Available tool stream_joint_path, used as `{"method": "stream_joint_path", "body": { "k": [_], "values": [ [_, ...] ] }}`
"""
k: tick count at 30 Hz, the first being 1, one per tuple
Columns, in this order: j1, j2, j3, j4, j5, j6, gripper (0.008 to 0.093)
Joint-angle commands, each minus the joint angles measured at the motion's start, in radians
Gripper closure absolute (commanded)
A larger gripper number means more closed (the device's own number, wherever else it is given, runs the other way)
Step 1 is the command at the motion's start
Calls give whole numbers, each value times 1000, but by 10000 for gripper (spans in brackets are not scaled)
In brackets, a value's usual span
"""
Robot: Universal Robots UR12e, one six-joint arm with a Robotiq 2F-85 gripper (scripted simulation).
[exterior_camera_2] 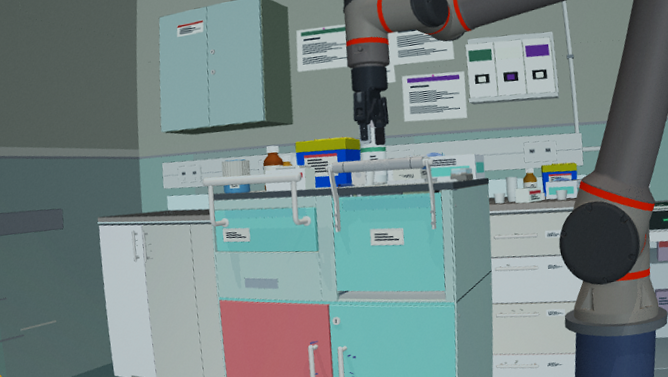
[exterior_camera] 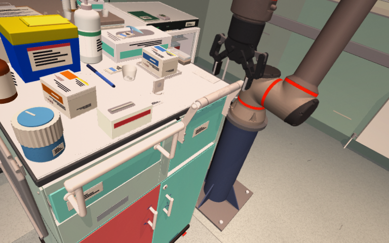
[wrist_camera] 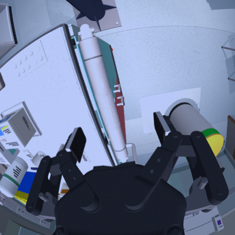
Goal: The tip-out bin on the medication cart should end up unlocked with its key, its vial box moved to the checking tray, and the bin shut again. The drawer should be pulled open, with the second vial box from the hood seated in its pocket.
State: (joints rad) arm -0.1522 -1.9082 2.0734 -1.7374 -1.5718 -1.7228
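The tip-out bin point(exterior_camera: 200, 126) point(exterior_camera_2: 389, 244) is the teal upper right front of the cart, and it sits flush with the cart face. Its white handle bar point(exterior_camera: 216, 96) point(exterior_camera_2: 377, 166) point(wrist_camera: 103, 100) runs along the cart's front top edge. My gripper point(exterior_camera: 239, 67) point(exterior_camera_2: 373, 131) point(wrist_camera: 120, 135) hangs open just above the right part of that bar, holding nothing. A vial box with a blue label point(exterior_camera: 159, 60) point(wrist_camera: 17, 127) stands on a tray on the cart top. The drawer point(exterior_camera: 109, 172) point(exterior_camera_2: 264, 233) on the left is shut. No key is visible.
The cart top edge lies directly under the gripper. Several boxes, a blue-and-yellow container point(exterior_camera: 40, 43), a white bottle point(exterior_camera: 89, 33), a pen and a small cup point(exterior_camera: 129, 71) crowd the top. The arm's base column point(exterior_camera: 232, 154) stands right of the cart.
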Motion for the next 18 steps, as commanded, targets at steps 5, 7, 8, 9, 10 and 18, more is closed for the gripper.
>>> {"method": "stream_joint_path", "body": {
  "k": [5,7,8,9,10,18],
  "values": [
    [0,-5,-31,35,0,0,80],
    [0,-6,-39,44,0,0,80],
    [0,-6,-41,47,0,0,80],
    [0,-7,-43,50,0,0,80],
    [0,-7,-44,51,0,0,80],
    [0,-7,-45,52,0,0,80]
  ]
}}
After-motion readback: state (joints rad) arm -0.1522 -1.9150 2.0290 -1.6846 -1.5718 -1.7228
